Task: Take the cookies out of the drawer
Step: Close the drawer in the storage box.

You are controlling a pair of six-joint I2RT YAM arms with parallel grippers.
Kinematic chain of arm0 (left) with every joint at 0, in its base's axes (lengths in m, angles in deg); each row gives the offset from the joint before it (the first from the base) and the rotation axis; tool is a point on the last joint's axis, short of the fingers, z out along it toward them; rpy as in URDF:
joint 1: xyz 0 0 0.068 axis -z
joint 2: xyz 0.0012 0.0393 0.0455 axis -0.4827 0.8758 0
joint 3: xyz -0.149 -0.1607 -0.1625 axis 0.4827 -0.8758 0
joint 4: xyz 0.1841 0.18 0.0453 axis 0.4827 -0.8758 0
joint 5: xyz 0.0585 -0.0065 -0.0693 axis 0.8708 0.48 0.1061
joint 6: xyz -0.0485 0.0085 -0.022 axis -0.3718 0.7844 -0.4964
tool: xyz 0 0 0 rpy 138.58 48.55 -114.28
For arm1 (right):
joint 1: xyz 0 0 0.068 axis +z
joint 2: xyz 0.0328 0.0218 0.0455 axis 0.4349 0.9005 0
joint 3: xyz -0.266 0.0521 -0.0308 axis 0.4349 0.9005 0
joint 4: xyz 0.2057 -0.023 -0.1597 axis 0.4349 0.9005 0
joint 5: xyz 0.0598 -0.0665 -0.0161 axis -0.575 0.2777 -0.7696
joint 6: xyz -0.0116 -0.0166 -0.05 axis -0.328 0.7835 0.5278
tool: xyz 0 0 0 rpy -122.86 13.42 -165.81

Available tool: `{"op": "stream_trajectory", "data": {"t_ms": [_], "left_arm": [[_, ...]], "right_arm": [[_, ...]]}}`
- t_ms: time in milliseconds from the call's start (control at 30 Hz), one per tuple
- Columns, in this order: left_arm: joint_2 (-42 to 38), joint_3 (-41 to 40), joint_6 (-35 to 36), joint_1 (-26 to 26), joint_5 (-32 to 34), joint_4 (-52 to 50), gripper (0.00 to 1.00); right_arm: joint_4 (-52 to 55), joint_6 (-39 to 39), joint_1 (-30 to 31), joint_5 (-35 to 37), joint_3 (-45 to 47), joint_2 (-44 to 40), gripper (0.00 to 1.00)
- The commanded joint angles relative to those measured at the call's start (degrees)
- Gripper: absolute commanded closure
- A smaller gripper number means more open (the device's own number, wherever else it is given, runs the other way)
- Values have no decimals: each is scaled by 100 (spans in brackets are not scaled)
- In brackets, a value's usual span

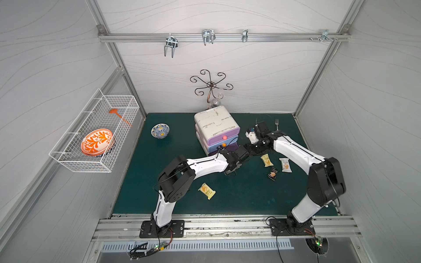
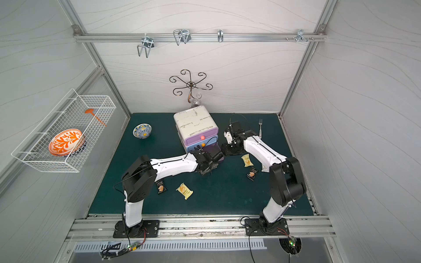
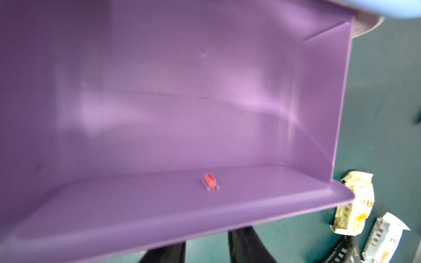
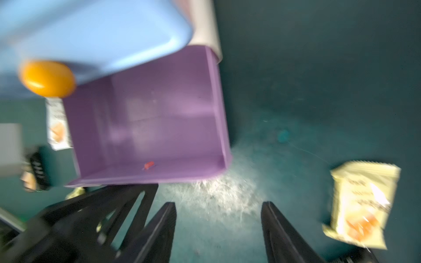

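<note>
Across the green mat (image 1: 239, 200) stands the white drawer cabinet (image 1: 215, 124), with its bottom purple drawer (image 3: 159, 113) pulled out, floor showing bare purple. At that drawer's front wall sits the left gripper (image 3: 206, 247), a finger on each side of the middle and mat showing between them; the wall hides their tips, so whether they pinch anything cannot be told. Beside the drawer's front corner the right gripper (image 4: 218, 205) hangs over the mat, jaws spread wide, nothing between them. On the mat, outside the drawer, lie a yellow cookie packet (image 1: 267, 160), a white cookie packet (image 1: 285, 164) and a black cookie packet (image 1: 273, 174) close together near the right arm (image 1: 293, 148), a second yellow cookie packet (image 1: 206, 191) and a second black cookie packet (image 2: 161, 186) near the left arm (image 1: 205, 165), and a second white cookie packet (image 4: 58, 125) just beside the drawer's side wall. Smallest, a red clip (image 3: 210, 182) sits inside the drawer's front wall
</note>
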Motion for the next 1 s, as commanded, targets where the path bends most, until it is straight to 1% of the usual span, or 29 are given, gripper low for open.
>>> {"op": "stream_trajectory", "data": {"t_ms": [0,33,100,233,300,400,500,533,567,600,633,733,800,867,967], "left_arm": [[-234,169,441,-22,-299,512,63],[-391,175,595,8,-507,637,62],[-683,228,774,59,-899,588,58],[-1182,301,955,82,-1717,270,50],[-1444,433,1198,71,-1878,-82,48],[-1817,829,1683,-54,-1841,-529,47],[-1811,1621,2257,-594,-1906,-1039,48],[-1706,1933,2502,-832,-2018,-1140,49],[-1608,2218,2617,-1022,-1963,-1281,50],[-1550,2379,2755,-1226,-2012,-1229,51],[-1447,2595,2951,-1445,-2247,-1068,51],[-877,3416,3350,-1910,-2598,-1451,53],[-538,3866,3721,-2012,-2436,-1766,54],[-291,4023,3917,-2139,-2285,-1874,55],[-121,3898,4097,-2339,-2045,-1831,57]], "right_arm": [[237,-704,-501,-888,415,-563,35],[132,-895,-632,-1221,582,-672,35],[-41,-1316,-779,-1560,893,-812,35],[-808,-2032,-823,-2200,1635,-1064,37],[-1198,-2404,-848,-2436,2003,-1212,38],[-1945,-3067,-834,-2720,2651,-1540,44],[-3089,-3962,-768,-2719,3473,-1854,59],[-3542,-4312,-721,-2689,3735,-1928,66],[-3999,-4595,-646,-2627,3973,-1961,71],[-4264,-4748,-543,-2519,4106,-1967,77],[-4382,-4798,-372,-2328,4159,-1950,85],[-4644,-4875,168,-1727,4224,-1868,90],[-5086,-5186,402,-1393,4449,-1802,91],[-5364,-5384,608,-1012,4626,-1656,95],[-5781,-5529,771,-839,4672,-1210,98]]}}
